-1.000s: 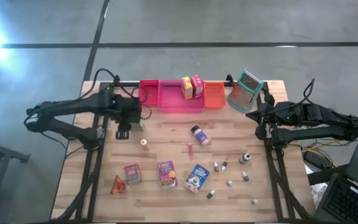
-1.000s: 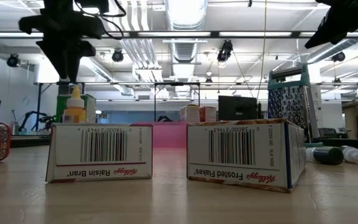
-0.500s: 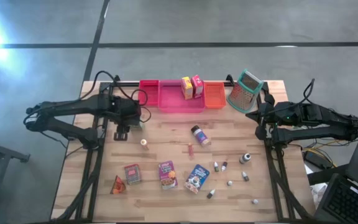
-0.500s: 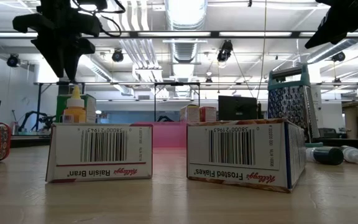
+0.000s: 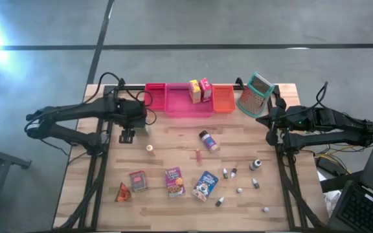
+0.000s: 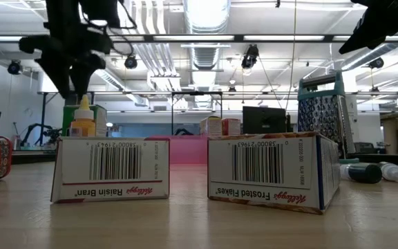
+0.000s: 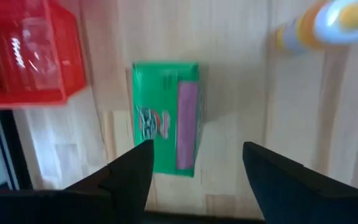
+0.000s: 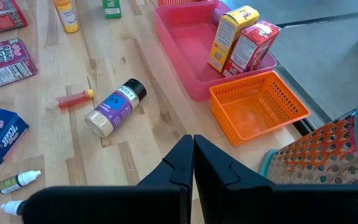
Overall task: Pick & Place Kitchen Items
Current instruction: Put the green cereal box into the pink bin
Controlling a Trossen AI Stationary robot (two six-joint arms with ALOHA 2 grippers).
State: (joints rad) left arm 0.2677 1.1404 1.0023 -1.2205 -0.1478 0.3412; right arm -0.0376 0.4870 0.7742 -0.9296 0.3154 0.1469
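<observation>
My left gripper [image 5: 127,136] hangs open near the table's far left, fingers pointing down. In the left wrist view, a small green box [image 7: 166,118] shows on the wood between and beyond its fingertips [image 7: 194,168], untouched. A yellow bottle [image 7: 322,22] stands close by. My right gripper [image 8: 193,149] is shut and empty, raised at the table's right side [image 5: 269,126]. Several boxes [image 5: 174,181], a jar [image 5: 208,140], an orange wedge [image 5: 122,192] and tiny bottles [image 5: 225,173] lie over the near half.
Red [image 5: 155,96], pink [image 5: 188,100] and orange [image 5: 223,98] bins line the far edge. The pink bin holds a yellow box [image 5: 194,91] and a red box [image 5: 205,89]. A teal grater [image 5: 256,94] stands at the far right. Bare wood lies between the bins and the near items.
My left gripper has opened wider and sunk a little over the green box near the red bin. Nothing on the table has moved.
</observation>
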